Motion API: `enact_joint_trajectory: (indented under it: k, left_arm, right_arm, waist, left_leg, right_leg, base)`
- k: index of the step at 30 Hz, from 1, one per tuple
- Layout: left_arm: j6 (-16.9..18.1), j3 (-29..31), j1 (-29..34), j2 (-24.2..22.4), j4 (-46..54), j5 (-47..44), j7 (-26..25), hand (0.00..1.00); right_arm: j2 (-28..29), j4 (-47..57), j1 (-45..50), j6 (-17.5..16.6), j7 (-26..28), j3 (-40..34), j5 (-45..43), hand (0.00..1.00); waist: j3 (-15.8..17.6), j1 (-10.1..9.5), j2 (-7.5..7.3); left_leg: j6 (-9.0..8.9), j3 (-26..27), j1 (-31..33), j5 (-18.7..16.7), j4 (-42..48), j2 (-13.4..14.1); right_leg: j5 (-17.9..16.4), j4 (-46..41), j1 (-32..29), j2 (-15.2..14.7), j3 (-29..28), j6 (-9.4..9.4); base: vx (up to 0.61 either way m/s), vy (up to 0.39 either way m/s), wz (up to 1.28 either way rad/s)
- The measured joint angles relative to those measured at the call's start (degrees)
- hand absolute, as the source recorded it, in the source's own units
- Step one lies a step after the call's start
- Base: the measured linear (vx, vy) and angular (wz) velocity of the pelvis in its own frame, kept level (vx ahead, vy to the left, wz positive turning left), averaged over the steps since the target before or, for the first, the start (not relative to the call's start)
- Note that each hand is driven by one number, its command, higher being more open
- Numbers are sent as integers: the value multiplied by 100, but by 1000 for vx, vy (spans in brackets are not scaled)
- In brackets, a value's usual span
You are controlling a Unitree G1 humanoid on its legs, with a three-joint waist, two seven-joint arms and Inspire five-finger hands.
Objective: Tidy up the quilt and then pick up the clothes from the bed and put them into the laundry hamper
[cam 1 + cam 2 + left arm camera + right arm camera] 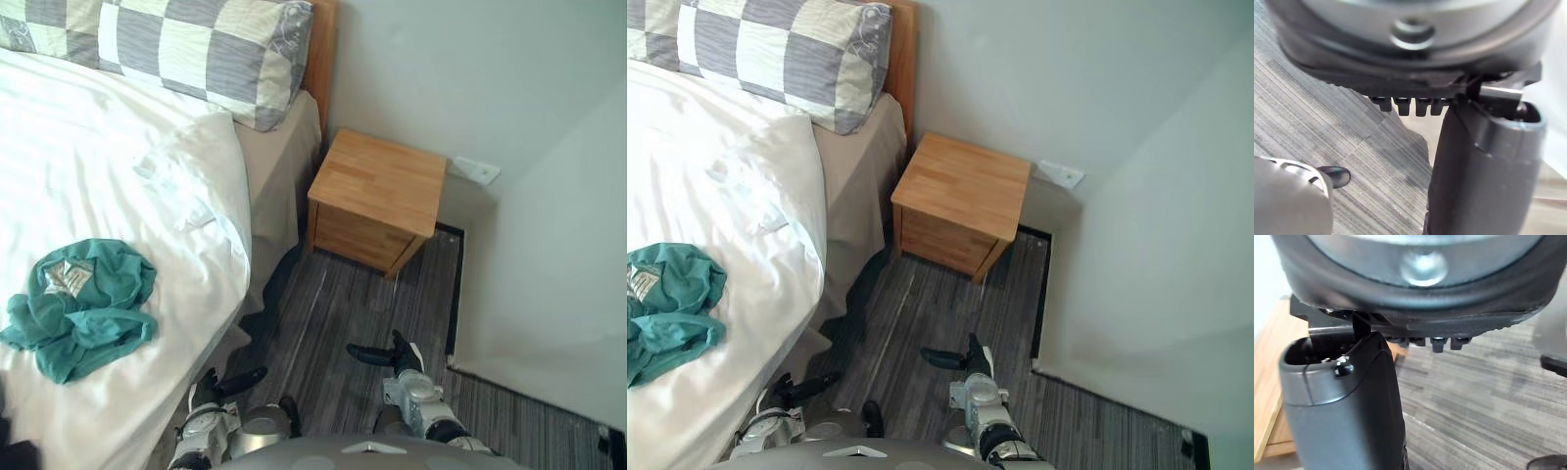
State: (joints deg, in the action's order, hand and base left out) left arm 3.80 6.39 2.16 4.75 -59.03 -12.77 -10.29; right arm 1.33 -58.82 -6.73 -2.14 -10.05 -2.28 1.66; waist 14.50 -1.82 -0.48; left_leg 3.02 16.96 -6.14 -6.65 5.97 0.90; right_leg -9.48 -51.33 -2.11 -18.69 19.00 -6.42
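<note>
A crumpled teal garment (80,305) lies on the white quilt (108,147) near the bed's side edge, also seen as the teal garment (664,305) in the right eye view. The quilt is spread over the bed with some wrinkles and hangs over the side. My left hand (212,390) hovers low beside the bed's edge, above the floor, fingers relaxed and open, holding nothing. My right hand (400,356) is out over the floor in front of the nightstand, open and holding nothing. Each wrist view shows its own thumb, left thumb (1484,171) and right thumb (1347,411), over the floor.
A grey-and-cream checked pillow (196,44) rests at the head of the bed. A wooden nightstand (380,196) stands beside the bed against the wall. Grey striped carpet (333,313) runs between bed and a white wall (549,255) on the right.
</note>
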Motion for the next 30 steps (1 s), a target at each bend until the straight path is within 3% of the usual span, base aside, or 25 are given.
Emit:
enact_joint_trajectory:
  k: [1, 2, 3, 4, 5, 6, 8, 10, 11, 13, 15, 17, 18, 19, 21, 23, 25, 28, 30]
  left_arm:
    - [-17, -4, -41, -37, -19, 0, 3, 100]
    - [-30, -15, -82, -72, -42, 1, 6, 100]
    - [-31, -97, -185, -184, -118, 126, -13, 100]
    - [-39, -131, -218, -244, -127, 223, -16, 100]
    - [-32, -237, -253, -345, -118, 442, -23, 100]
    - [-13, -334, -289, -384, -116, 567, -19, 100]
    - [-5, -374, -378, -369, -119, 749, 21, 100]
    - [29, -365, -366, -232, -96, 791, 17, 100]
    - [52, -368, -246, -67, -37, 795, 48, 100]
    - [61, -442, -155, -155, 62, 794, 58, 100]
    - [73, -666, -165, -207, 214, 790, 170, 100]
    - [76, -792, -102, -213, 367, 789, 198, 100]
    - [76, -883, -35, -242, 490, 790, 288, 100]
    - [81, -898, 19, -263, 573, 791, 338, 100]
    - [86, -1052, 32, -265, 564, 793, 365, 100]
    - [85, -1136, 43, -271, 558, 824, 452, 100]
    - [93, -1194, 45, -194, 567, 884, 456, 100]
    - [78, -1230, 101, -36, 488, 889, 442, 100]
    - [75, -1227, 175, 54, 405, 891, 423, 100]
  right_arm:
    - [-14, 1, -75, 0, -1, -32, 0, 100]
    - [-43, 5, -128, 0, -2, -54, -1, 100]
    - [-171, 26, -199, 1, -6, -51, 14, 100]
    - [-249, 40, -211, 2, -9, -49, 16, 100]
    - [-402, 83, -172, 12, -34, -50, 29, 100]
    - [-497, 90, -133, 24, -66, -54, 41, 100]
    - [-593, 133, -88, 66, -114, -159, 78, 100]
    - [-570, 116, -13, 88, -182, -152, 359, 100]
    - [-602, 115, -2, 150, -177, -152, 712, 100]
    - [-725, 126, -13, 151, -219, -174, 797, 100]
    - [-1128, 173, -30, 174, -280, -236, 939, 100]
    - [-1325, 201, -35, 185, -282, -240, 938, 100]
    - [-1497, 226, -66, 199, -282, -305, 935, 100]
    - [-1531, 210, -87, 228, -275, -394, 935, 100]
    - [-1537, 52, -88, 277, -265, -663, 943, 100]
    - [-1480, 34, 38, 286, -251, -835, 1124, 100]
    - [-1366, 25, 284, 288, -219, -849, 1168, 100]
    - [-1116, 26, 462, 292, -227, -951, 1167, 100]
    - [-932, 27, 476, 292, -228, -955, 1159, 100]
  waist:
    - [39, 40, 84]
    - [82, 60, 159]
    - [162, 53, 338]
    - [191, 54, 467]
    - [198, 84, 637]
    - [202, 111, 653]
    - [191, 181, 511]
    - [147, 180, 188]
    - [37, 147, 95]
    - [-95, 197, 242]
    - [-115, 298, 365]
    - [-128, 364, 388]
    - [-139, 346, 404]
    - [-142, 344, 417]
    - [-157, 355, 441]
    - [-186, 367, 491]
    - [-181, 375, 373]
    - [-211, 432, 279]
    - [-176, 433, 202]
  left_leg:
    - [1, -227, -25, 0, -125, 81]
    - [2, -297, -27, 1, -175, 155]
    - [-5, -429, -38, 6, -256, 366]
    - [-39, -518, -38, 27, -310, 473]
    - [-132, -762, -37, 85, -460, 579]
    - [-181, -1019, -36, 106, -538, 573]
    - [-445, -1624, -48, 84, -582, 570]
    - [-749, -2173, -82, -41, -505, 568]
    - [-1043, -2490, 85, -285, -157, 789]
    - [-919, -1940, 450, -269, 252, 1068]
    - [-515, 8, 1000, -181, 1242, 1564]
    - [-356, 1316, 943, -315, 1729, 1726]
    - [-420, 1984, 842, -412, 1938, 1636]
    - [-534, 2194, 807, -480, 1885, 1521]
    - [-590, 2565, 695, -490, 1421, 1240]
    - [-418, 2677, 430, -366, 857, 1055]
    - [-385, 2399, 259, -291, 529, 824]
    - [-354, 2014, 207, -255, 387, 715]
    - [-347, 1895, 26, -158, 145, 613]
  right_leg:
    - [-361, 439, -75, 231, 53, 61]
    - [-511, 773, -140, 399, 67, 156]
    - [-661, 1564, -320, 796, 7, 295]
    - [-655, 1998, -436, 1004, -118, 289]
    - [-538, 2779, -722, 1281, -571, 141]
    - [-381, 3197, -936, 1300, -1016, -93]
    - [78, 3849, -1265, 1117, -1712, -425]
    - [333, 4212, -1215, 824, -1871, -361]
    - [957, 3954, -1132, 829, -1587, -208]
    - [962, 3889, -1087, 927, -1148, -42]
    - [846, 4105, -652, 886, -108, 257]
    - [780, 4264, -301, 894, 325, 376]
    - [767, 4394, -83, 921, 599, 430]
    - [825, 4481, 37, 952, 745, 491]
    - [834, 4542, 283, 968, 985, 507]
    - [827, 4611, 502, 997, 1097, 498]
    - [830, 4681, 773, 918, 1235, 491]
    - [829, 4561, 975, 838, 1555, 468]
    - [689, 4033, 951, 656, 1607, 259]
  base:
    - [307, -107, 40]
    - [243, -140, 32]
    - [192, -150, 25]
    - [220, -188, 50]
    - [183, -180, 80]
    - [203, -252, 120]
    - [245, -430, 176]
    - [250, -613, 202]
    - [197, -622, 173]
    - [160, -496, 162]
    - [160, -433, 190]
    - [135, -329, 138]
    - [147, -253, 111]
    - [126, -147, 80]
    - [96, -24, 55]
    - [91, 45, 57]
    - [99, 136, 69]
    - [60, 95, 69]
    - [22, 32, 52]
